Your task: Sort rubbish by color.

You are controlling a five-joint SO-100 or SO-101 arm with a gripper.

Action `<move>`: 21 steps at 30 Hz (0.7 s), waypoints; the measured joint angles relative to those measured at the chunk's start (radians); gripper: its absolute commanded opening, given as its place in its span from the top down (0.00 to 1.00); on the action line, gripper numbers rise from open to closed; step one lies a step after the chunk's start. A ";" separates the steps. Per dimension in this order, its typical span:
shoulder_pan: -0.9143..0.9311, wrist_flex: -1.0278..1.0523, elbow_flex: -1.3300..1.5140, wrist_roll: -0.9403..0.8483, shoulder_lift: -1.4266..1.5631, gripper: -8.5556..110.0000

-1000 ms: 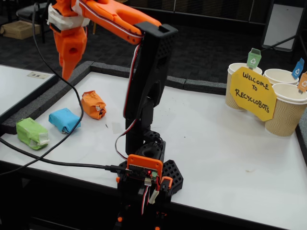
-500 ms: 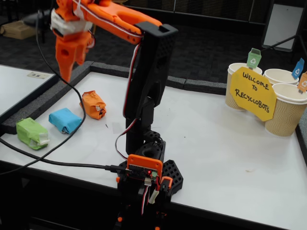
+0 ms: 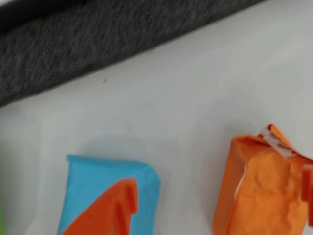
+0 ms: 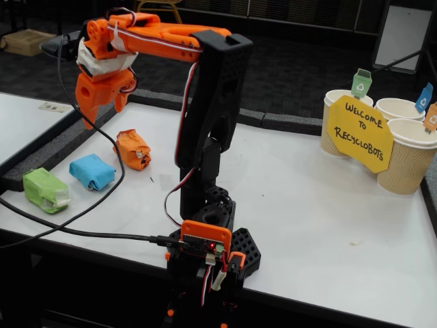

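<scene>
The three paper lumps, orange [image 4: 132, 149], light blue [image 4: 91, 171] and light green [image 4: 45, 190], lie apart on the white desk [image 4: 307, 205], and they seem light and soft, best pinched across the middle, while the pincer [image 4: 91, 116] hangs above them, holding nothing, its fingers apart.

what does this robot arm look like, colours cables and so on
In the fixed view the arm mixes orange and black plastic: an orange forearm, a black upright link and a black base carrying an orange bracket with a small lit red light. The gripper is orange, with a white block behind it. Red, white and black wires run along the links, and a black cable trails across the table.
</scene>
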 measured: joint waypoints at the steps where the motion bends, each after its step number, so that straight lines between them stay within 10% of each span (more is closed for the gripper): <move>1: 0.003 -0.015 0.014 0.000 0.000 0.70; 21: 0.126 -0.123 0.137 -0.025 -0.037 0.70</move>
